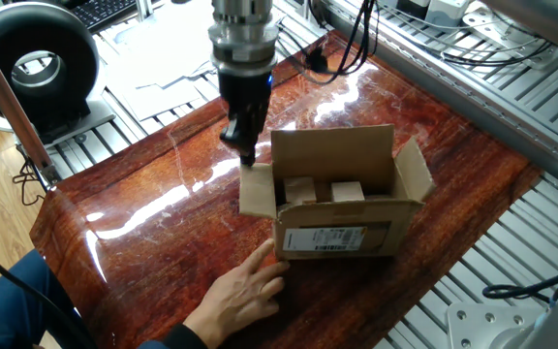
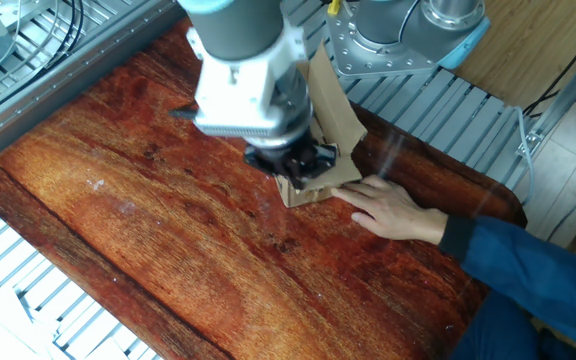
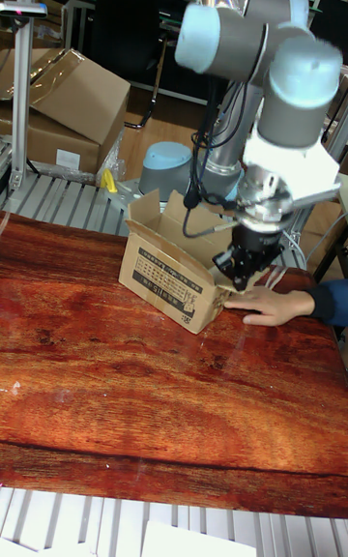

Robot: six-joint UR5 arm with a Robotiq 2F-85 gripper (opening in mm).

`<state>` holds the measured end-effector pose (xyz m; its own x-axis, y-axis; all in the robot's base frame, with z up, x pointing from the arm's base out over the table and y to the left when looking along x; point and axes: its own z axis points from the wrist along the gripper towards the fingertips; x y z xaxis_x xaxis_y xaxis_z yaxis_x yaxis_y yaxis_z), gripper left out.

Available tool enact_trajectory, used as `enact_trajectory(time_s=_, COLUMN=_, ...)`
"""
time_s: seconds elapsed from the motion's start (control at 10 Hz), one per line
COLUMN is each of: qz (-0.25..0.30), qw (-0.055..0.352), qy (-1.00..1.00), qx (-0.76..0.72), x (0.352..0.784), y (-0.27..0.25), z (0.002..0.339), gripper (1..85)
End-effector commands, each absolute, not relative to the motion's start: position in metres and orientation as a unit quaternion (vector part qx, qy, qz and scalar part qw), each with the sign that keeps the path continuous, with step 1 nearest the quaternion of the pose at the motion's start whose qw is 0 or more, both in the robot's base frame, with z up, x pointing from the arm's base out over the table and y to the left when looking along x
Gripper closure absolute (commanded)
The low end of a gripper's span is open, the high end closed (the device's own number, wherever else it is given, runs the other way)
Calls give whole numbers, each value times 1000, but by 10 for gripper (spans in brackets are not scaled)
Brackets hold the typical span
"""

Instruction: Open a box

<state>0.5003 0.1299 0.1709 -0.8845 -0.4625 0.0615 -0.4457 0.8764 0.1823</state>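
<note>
the box (image 1: pixel 342 208) sits on the glossy red-brown wooden table (image 1: pixel 163 223), toward the table's edge where a person's hand (image 1: pixel 240 291) lies flat on the wood and touches the box's lower corner below the white barcode label (image 1: pixel 327 238). all of the box's top flaps are up or folded outward: the tall back flap stands upright, one end flap angles out, and the other end flap (image 1: pixel 258 189) is bent down and outward. two pale wooden blocks (image 1: pixel 320 191) show inside, side by side. the gripper (image 1: pixel 244 153) hangs tip-down over that bent end flap, its dark fingers at the flap's upper edge; they are closed, but whether they are pinching the cardboard cannot be told in any view. in the other fixed view the gripper (image 2: pixel 293 165) covers most of the box (image 2: pixel 333 105), and the hand (image 2: pixel 393 208) lies just beside it. in the tall fixed view the box (image 3: pixel 174 272) stands near the table's far edge with the gripper (image 3: pixel 242 272) at its end.
</note>
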Motion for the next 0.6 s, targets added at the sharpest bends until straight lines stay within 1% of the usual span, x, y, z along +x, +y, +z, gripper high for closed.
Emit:
enact_trajectory(time_s=0.0, qz=-53, qw=29, qy=-973, qx=224, x=506, y=101, z=211, gripper=847)
enact_trajectory(time_s=0.2, qz=-33, qw=28, qy=-976, qx=212, x=495, y=90, z=228, gripper=847)
enact_trajectory(time_s=0.5, qz=-16, qw=28, qy=-977, qx=211, x=487, y=82, z=239, gripper=847)
